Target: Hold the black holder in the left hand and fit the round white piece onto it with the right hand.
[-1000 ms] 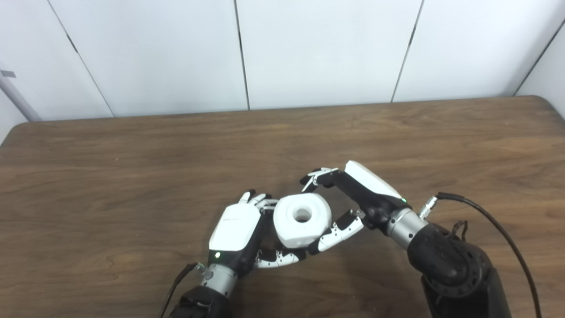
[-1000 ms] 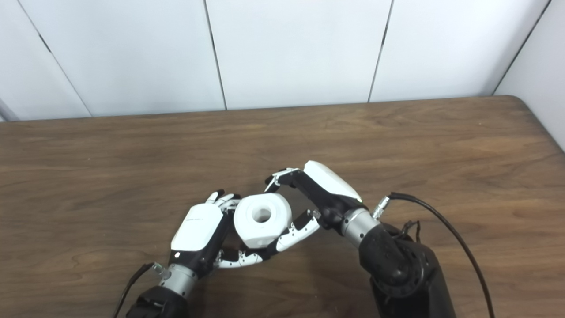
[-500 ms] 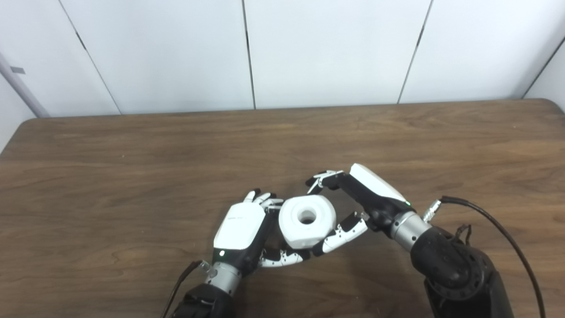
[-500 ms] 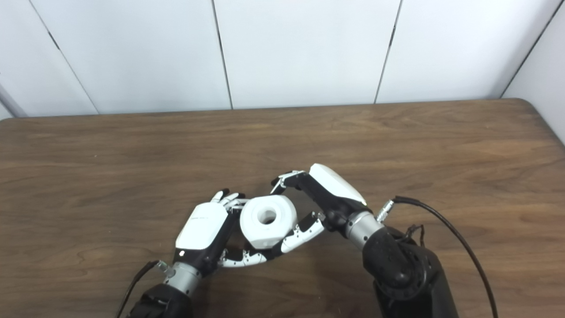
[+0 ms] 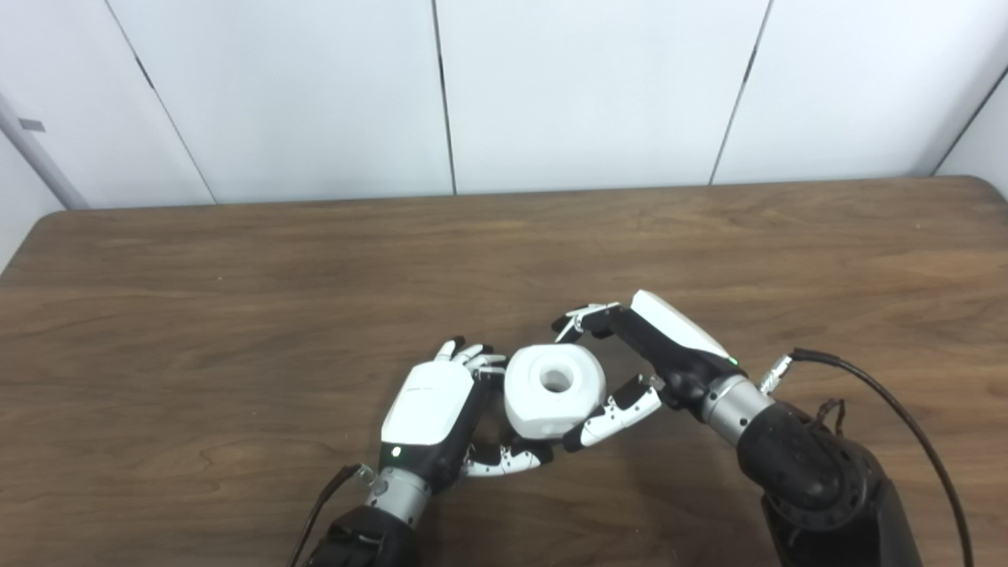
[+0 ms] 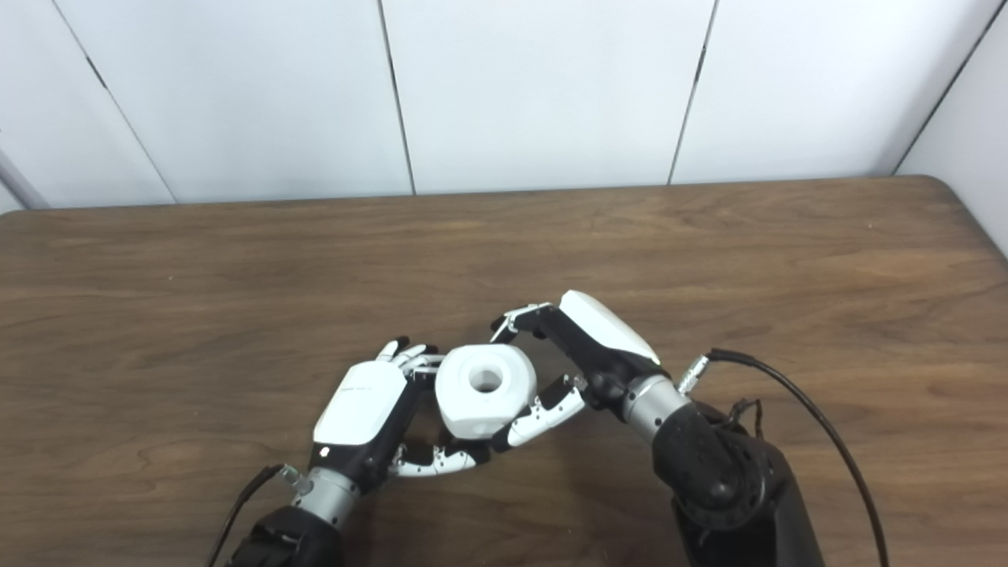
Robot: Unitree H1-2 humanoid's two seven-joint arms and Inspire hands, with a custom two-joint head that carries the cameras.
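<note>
Both hands are meeting low in the centre of the frame, above the brown counter. The right hand is gripping the round white piece, its fingers curling over the upper edge and the thumb pressing from the lower right. The left hand is sitting just left of the piece, touching it, with its fingers curled; the black holder is not clearly showing, so whether that hand is truly clasping it cannot be told. Judging from this, the fitting is under way: the right hand should be keeping the piece's central hole squarely lined up, pressing gently and evenly, while the left is bracing firmly so that nothing is twisting or slipping sideways.
</note>
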